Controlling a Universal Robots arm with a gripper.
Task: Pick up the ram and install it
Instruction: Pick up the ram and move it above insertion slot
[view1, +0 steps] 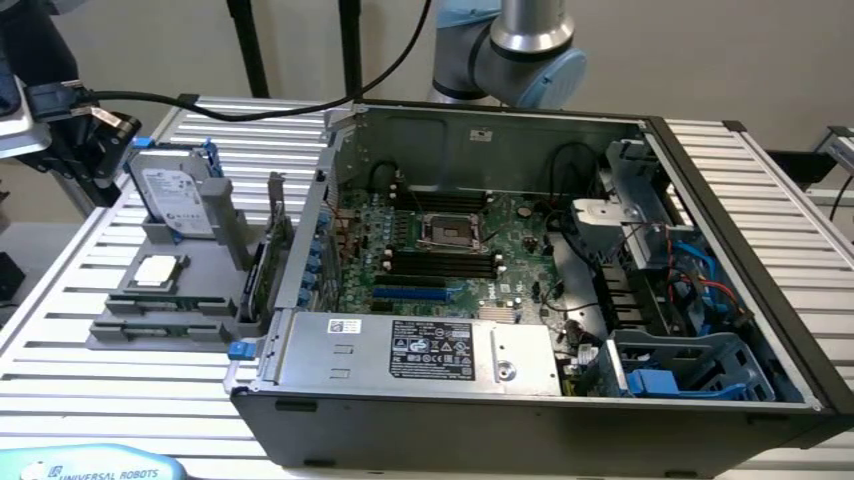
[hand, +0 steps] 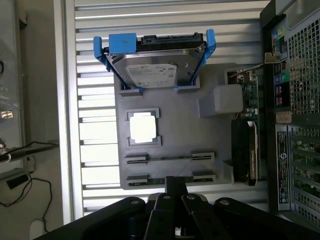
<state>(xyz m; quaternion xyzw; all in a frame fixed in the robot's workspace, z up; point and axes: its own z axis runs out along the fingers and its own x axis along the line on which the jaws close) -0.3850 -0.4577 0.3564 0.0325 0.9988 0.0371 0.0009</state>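
Table: a slatted aluminium top, pale and shiny, carries both the tray and the case.
Room: a plain beige wall stands behind, with black posts in front of it. Off the table's edge in the wrist view lies a grey floor with loose cables.
Tray: a grey holder lies flat on the slats, just beside the case on the exterior view's left.
Ram: a thin stick stands on edge in the tray between two end brackets. A second pair of brackets lies parallel to it, nearer the gripper. Whether they hold a stick too, I cannot tell.
Gripper: its black fingers are clenched together with nothing between them. It hangs above the tray's edge by the nearer brackets, clear of the ram.
Drive: it sits in a blue caddy, propped upright at the tray's far end.
Processor: a silver square sits in its pocket between the drive and the ram.
Card: it stands upright on the tray's side next to the case.
Case: a dark tower lies open on its side, showing the green board and its black slots.
Arm: a silver and blue joint rises behind the case.
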